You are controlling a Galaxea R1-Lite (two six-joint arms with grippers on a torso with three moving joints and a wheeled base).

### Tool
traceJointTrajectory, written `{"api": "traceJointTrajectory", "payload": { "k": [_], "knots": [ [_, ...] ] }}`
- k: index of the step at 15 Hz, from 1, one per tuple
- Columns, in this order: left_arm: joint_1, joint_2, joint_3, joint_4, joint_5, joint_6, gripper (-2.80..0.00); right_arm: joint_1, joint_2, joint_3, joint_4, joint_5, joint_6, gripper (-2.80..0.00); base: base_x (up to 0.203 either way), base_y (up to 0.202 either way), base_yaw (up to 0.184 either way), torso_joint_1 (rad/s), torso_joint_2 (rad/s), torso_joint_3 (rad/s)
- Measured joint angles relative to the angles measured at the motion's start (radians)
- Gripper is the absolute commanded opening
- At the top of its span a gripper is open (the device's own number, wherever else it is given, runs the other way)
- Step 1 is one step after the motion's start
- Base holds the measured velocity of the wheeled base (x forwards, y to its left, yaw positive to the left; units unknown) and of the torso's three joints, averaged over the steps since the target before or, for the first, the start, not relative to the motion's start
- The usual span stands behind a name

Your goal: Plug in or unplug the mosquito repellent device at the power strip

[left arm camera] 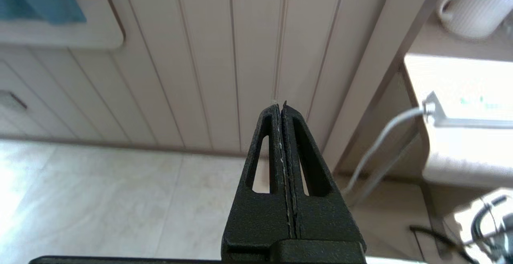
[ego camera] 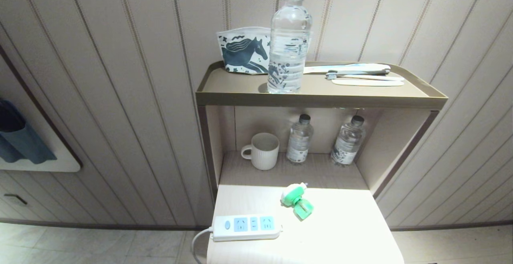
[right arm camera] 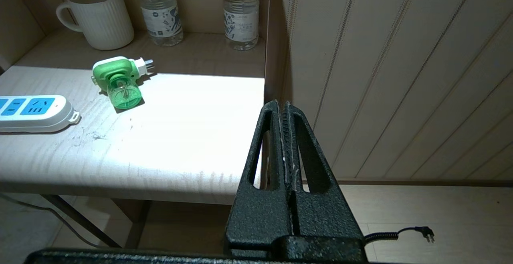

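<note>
Nearest in the head view lies the power strip (ego camera: 245,227), one white bar with three light-blue socket faces, at the front left edge of the table (ego camera: 344,232), its cord (ego camera: 197,242) hanging down over the edge; just behind it and to the right, not touching it, the mosquito repellent device (ego camera: 297,200) lies on its side, unplugged; on the lower shelf behind stand one white mug (ego camera: 262,150) and two small water bottles (ego camera: 299,139), and on the top tray (ego camera: 320,95) one large water bottle (ego camera: 288,41), one pouch with a horse picture (ego camera: 243,50) and some toothbrush-like items (ego camera: 356,74); no arm shows in this view. From the left wrist, the left gripper (left arm camera: 281,105) hangs beside the table over the floor, fingers pressed together and holding nothing; the strip's end and cord show off to one side. From the right wrist, the right gripper (right arm camera: 281,104) is low at the table's front right corner, fingers closed and empty, well apart from the device; one small black plug (right arm camera: 427,233) lies on the floor.
</note>
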Motion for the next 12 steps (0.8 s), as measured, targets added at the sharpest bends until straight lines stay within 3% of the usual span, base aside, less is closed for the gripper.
{"api": "traceJointTrajectory", "payload": {
  "k": [3,12],
  "knots": [
    [0.0,-0.001,0.041,-0.105,-0.008,0.004,-2.8,0.0,0.0,0.0,0.001,-0.002,0.003,-2.8,0.0,0.0,0.0,0.0,0.0,0.0],
    [-0.001,-0.001,0.05,-0.107,-0.009,0.004,-2.8,0.0,0.0,0.0,0.003,-0.005,0.01,-2.8,0.0,0.0,0.0,0.0,0.0,0.0]
  ]
}}
